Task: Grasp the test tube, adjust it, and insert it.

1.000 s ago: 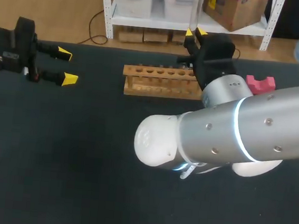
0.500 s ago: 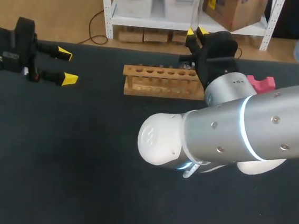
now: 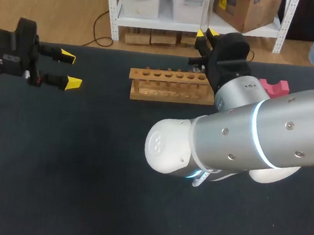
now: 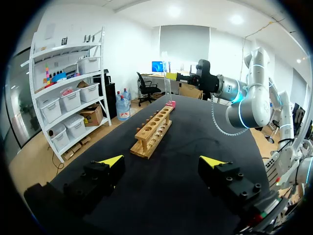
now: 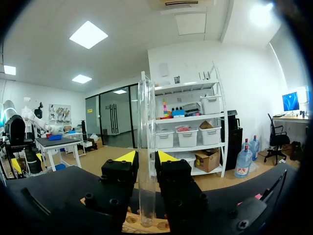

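- Pinching the test tube [image 5: 146, 122] in the right gripper [image 5: 146, 157], just above the right end of the wooden rack [image 3: 171, 85].
- Calling for centring the rounded bottom over one hole, lowering it straight and slowly, and loosening only once seated.
- Standing upright, long axis vertical, closed end pointing down at the rack.
- Hanging spread and empty, well to the left: the left gripper [image 3: 70, 69].

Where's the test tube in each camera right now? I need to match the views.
Head view: test tube upright in the right arm's jaws, above the wooden rack's right end.
Left wrist view: tube thin, upright above the rack's far end.
Right wrist view: tube upright between the jaws, bottom over the rack.
Shared landmark: the wooden rack.
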Robot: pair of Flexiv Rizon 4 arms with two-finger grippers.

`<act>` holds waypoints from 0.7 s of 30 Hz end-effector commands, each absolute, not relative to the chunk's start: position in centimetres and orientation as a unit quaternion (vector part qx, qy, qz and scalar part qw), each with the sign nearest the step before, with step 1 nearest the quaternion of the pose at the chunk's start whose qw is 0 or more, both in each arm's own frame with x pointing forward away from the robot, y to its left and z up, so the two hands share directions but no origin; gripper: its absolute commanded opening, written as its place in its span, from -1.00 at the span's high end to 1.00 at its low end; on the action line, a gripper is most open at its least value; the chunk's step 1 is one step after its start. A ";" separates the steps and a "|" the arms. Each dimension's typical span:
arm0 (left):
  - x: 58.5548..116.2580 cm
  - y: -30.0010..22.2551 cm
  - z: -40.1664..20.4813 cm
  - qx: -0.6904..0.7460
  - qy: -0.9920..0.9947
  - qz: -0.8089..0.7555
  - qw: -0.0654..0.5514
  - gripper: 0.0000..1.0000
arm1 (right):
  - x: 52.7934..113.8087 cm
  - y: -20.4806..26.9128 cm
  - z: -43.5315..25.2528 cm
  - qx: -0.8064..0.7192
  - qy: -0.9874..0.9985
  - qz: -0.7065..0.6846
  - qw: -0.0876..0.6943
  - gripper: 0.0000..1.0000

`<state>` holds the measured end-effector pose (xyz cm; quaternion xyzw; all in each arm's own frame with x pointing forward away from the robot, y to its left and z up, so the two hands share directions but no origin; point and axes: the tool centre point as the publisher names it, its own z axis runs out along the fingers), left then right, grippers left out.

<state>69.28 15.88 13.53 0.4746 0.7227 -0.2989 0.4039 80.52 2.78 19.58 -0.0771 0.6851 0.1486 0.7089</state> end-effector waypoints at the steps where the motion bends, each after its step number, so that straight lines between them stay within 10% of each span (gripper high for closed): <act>1: 69.3 16.0 13.4 0.475 0.721 -0.299 0.407 -1.00 | 80.5 2.6 19.6 -0.078 0.685 0.150 0.708 1.00; 21: 69.3 16.0 13.4 0.475 0.721 -0.299 0.407 -1.00 | 80.5 2.7 19.7 -0.078 0.684 0.147 0.710 1.00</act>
